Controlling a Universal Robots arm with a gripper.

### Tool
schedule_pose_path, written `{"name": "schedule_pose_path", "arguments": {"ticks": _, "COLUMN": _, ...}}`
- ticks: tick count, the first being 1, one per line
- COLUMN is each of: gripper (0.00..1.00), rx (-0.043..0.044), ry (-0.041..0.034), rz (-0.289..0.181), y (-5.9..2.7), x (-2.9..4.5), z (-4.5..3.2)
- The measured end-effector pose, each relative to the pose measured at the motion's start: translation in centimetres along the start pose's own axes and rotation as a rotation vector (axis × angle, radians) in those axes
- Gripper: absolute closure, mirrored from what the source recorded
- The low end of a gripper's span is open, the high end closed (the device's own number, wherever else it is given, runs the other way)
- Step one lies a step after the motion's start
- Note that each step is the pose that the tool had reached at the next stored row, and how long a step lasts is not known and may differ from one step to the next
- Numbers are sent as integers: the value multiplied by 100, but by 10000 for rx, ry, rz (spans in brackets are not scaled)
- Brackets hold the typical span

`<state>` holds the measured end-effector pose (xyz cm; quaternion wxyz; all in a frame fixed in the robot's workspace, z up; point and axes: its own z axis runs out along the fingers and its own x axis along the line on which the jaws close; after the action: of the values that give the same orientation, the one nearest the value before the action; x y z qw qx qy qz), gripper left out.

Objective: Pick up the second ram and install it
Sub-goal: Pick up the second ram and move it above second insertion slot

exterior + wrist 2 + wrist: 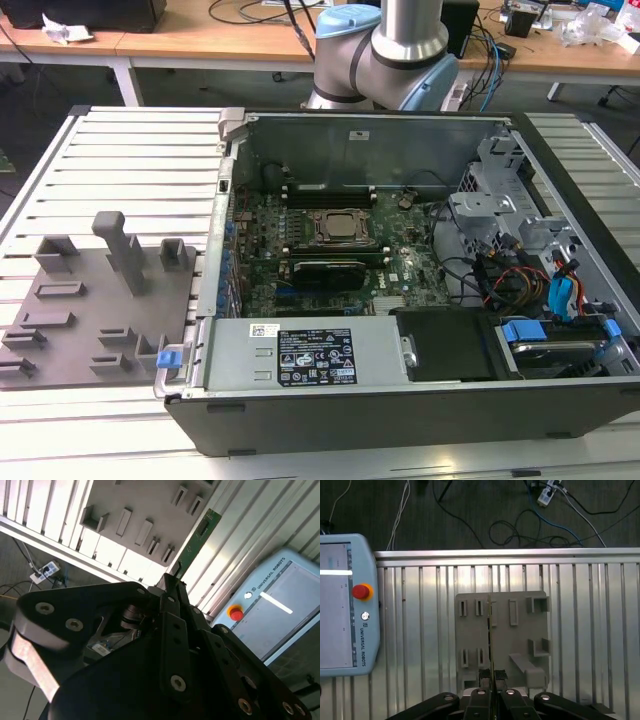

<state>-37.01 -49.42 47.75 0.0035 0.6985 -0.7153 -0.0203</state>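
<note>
While the gripper (492,679) pinches the second ram (198,537) by one end, the stick hangs over the grey fixture tray (520,635), teach pendant (342,605) near. Tray sits at the exterior view's left of the open PC case (400,430).

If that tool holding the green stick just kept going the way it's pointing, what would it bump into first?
Probably the grey holder plate on the slatted table: the tool points at it, and the ram stick clamped in it would touch first. Depth is unclear.
</note>
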Motion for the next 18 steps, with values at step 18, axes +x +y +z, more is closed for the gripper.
{"name": "schedule_pose_path", "arguments": {"ticks": 18, "gripper": 86, "rx": 0, "ry": -3, "rz": 0, "y": 12, "x": -8, "z": -359}}
